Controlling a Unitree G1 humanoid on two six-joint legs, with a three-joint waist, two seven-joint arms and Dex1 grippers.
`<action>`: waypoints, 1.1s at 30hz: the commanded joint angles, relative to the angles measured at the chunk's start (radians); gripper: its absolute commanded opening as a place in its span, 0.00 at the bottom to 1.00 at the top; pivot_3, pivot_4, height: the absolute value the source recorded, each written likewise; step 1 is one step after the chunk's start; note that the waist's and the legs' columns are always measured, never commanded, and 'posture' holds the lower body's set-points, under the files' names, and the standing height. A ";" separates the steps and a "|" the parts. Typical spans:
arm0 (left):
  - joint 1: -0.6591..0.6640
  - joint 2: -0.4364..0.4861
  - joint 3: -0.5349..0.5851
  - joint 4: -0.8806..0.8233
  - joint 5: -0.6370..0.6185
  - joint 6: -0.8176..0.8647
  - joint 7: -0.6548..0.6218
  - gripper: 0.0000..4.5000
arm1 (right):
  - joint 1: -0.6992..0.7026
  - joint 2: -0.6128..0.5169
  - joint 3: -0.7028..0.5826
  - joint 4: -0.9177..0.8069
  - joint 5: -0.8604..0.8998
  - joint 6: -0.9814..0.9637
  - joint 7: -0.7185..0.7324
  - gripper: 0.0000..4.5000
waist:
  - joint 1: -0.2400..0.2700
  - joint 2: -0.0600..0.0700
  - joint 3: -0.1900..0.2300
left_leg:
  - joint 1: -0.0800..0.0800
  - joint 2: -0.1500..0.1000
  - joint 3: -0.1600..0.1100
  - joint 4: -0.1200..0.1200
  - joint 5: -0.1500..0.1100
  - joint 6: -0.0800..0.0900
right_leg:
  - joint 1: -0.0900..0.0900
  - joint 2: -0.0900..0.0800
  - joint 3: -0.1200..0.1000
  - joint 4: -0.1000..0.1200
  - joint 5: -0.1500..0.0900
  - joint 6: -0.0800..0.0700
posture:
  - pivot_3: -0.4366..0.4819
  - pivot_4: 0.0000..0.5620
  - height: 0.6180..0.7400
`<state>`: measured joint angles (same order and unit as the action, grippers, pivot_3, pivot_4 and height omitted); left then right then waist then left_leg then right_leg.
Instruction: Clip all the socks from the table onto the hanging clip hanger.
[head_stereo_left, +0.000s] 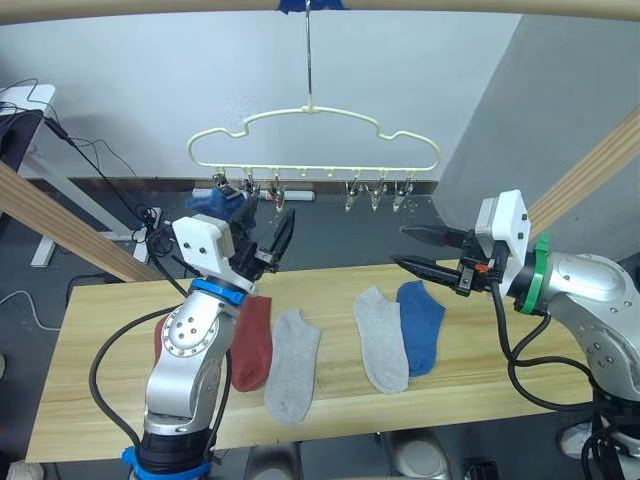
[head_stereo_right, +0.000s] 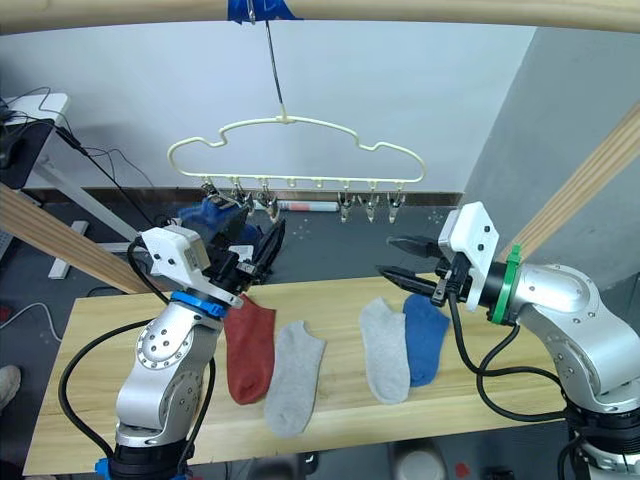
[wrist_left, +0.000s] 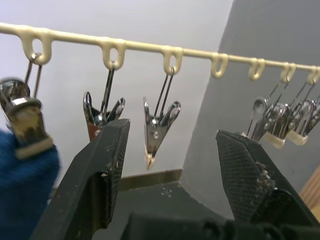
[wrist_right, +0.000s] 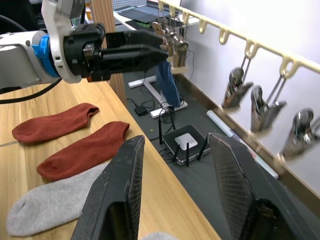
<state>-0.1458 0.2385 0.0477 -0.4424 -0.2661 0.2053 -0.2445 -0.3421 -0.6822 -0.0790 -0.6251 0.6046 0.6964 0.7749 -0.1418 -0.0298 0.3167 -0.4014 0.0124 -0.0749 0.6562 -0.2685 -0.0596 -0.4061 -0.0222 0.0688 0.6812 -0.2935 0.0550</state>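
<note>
The cream clip hanger (head_stereo_left: 313, 135) hangs above the table's (head_stereo_left: 100, 380) far edge, and one blue sock (head_stereo_left: 215, 203) is clipped at its left end. My left gripper (head_stereo_left: 268, 238) is raised just under the left clips, open and holding nothing. In the left wrist view a silver clip (wrist_left: 157, 125) hangs beyond its fingers (wrist_left: 100, 170). My right gripper (head_stereo_left: 422, 250) hovers open over the table's far edge, right of centre. On the table lie a rust-red sock (head_stereo_left: 252, 340), a second red one (wrist_right: 52, 122) partly behind my left arm, two grey socks (head_stereo_left: 294, 362) (head_stereo_left: 380, 338) and a blue sock (head_stereo_left: 420, 325).
Pale wooden frame poles cross the top (head_stereo_left: 450, 8) and slant down at the left (head_stereo_left: 60, 225) and right (head_stereo_left: 590, 170). Behind the table the dark floor holds cables, a black box (wrist_right: 185, 142) and a white desk leg (head_stereo_left: 60, 190).
</note>
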 joint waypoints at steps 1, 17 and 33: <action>-0.005 -0.019 0.007 -0.016 0.018 -0.030 0.025 0.68 | 0.002 -0.019 -0.029 -0.047 0.020 -0.004 -0.013 0.46 | 0.000 0.000 0.000 | 0.000 0.000 0.000 0.001 0.000 0.000 | 0.000 0.000 0.000 0.000 0.000 0.000 | 0.16 0.57 1.00; -0.005 -0.065 0.017 -0.044 0.013 0.042 0.089 0.42 | 0.006 -0.030 -0.018 -0.046 0.029 -0.008 -0.034 0.47 | 0.000 0.000 0.000 | -0.001 0.000 0.000 0.005 -0.001 0.001 | 0.001 0.001 0.000 0.000 0.001 0.002 | 0.17 0.56 1.00; -0.073 -0.077 0.044 0.020 0.021 0.044 0.109 0.42 | 0.007 -0.040 -0.019 -0.042 0.028 -0.006 -0.039 0.47 | -0.001 0.000 0.000 | -0.002 -0.001 0.001 0.005 -0.001 0.001 | 0.001 0.001 0.000 0.000 0.001 0.002 | 0.16 0.57 1.00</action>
<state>-0.2157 0.1653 0.0875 -0.3950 -0.2506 0.2718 -0.1392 -0.3355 -0.7127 -0.0784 -0.6292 0.6160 0.7002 0.7387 -0.1424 -0.0301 0.3168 -0.4029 0.0119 -0.0744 0.6613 -0.2692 -0.0585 -0.4054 -0.0215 0.0691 0.6810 -0.2922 0.0571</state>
